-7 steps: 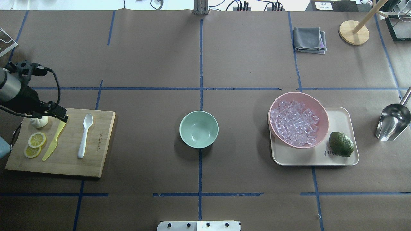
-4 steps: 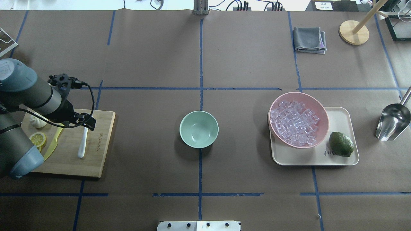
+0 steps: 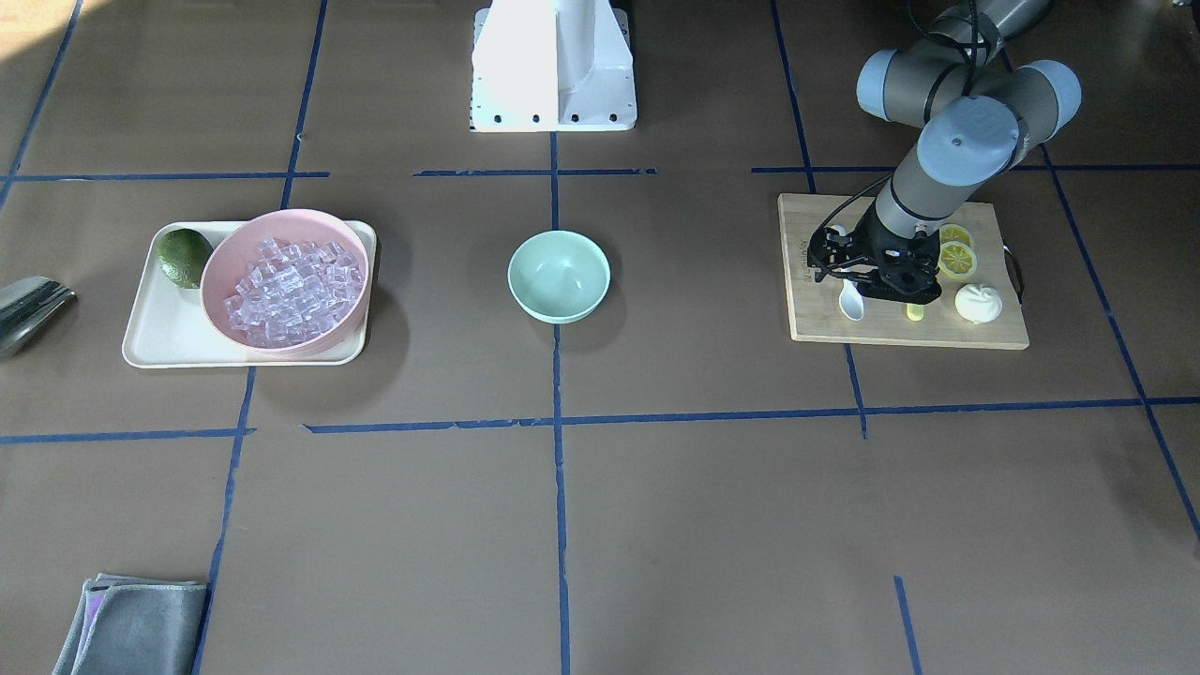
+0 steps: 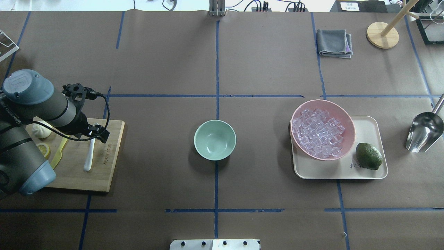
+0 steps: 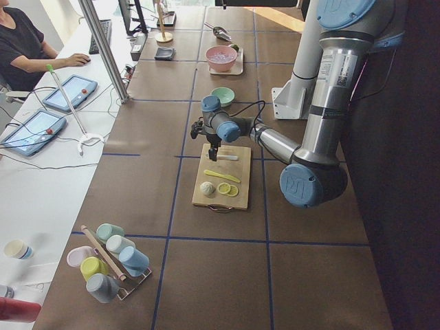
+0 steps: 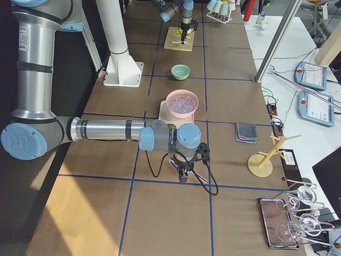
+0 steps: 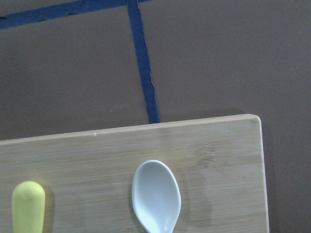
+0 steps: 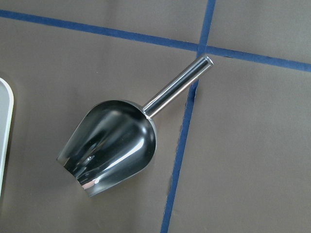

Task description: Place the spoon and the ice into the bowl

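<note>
The white spoon [image 4: 88, 156] lies on the wooden cutting board [image 4: 104, 166] at the left, scoop end pointing away from me. My left gripper [image 4: 95, 134] hovers over the scoop end; its fingers look spread and hold nothing. The left wrist view shows the spoon's scoop [image 7: 156, 196] just below. The mint-green bowl [image 4: 215, 140] stands empty at the table's middle. The ice [image 4: 317, 133] fills a pink bowl [image 4: 324, 101] on the right. My right gripper [image 6: 181, 173] shows only in the exterior right view, above a metal scoop [image 8: 112, 145]; it is empty, but I cannot tell whether it is open or closed.
A yellow-green knife [image 4: 57, 156], lemon slices [image 4: 42, 149] and a white lump [image 4: 40, 130] share the board. The pink bowl and an avocado [image 4: 368, 156] sit on a cream tray [image 4: 367, 125]. A grey cloth [image 4: 334, 42] and wooden stand [image 4: 382, 34] are at the far right.
My left arm has swung right across the board, from over the knife to over the spoon's scoop end. Nothing else has moved.
</note>
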Available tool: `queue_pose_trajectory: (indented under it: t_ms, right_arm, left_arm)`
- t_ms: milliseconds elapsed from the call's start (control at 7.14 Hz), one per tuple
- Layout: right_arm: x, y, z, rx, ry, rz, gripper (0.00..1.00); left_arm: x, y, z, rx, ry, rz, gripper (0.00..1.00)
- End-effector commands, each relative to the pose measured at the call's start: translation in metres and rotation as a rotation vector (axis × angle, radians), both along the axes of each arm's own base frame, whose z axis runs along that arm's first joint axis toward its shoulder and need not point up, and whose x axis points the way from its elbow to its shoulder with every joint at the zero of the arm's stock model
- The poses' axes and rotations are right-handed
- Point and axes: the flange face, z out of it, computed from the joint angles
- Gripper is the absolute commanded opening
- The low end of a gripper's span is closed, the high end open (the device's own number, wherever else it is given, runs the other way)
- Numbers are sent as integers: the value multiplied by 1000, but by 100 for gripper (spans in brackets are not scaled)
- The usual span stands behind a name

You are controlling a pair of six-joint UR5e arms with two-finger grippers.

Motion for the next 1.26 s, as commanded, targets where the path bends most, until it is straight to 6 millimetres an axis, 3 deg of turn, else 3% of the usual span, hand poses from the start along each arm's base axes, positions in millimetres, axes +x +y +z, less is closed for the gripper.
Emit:
queue_pose_trajectory:
  t_ms: [0,840,980,1120]
  right_arm:
    - [0,0,0,-1,0,0,99]
    - [-3,0,0,-1,0,-6,99]
    - [-3,0,0,-1,0,-6,99]
    - [-3,0,0,-1,-2,-6,99]
  left_arm:
    - [0,1,2,-9,-4,4,81]
    - [9,10,8,-66,5,25,74]
    - [10,10,9,-68,4,25,67]
    - [10,10,9,-68,4,25,45]
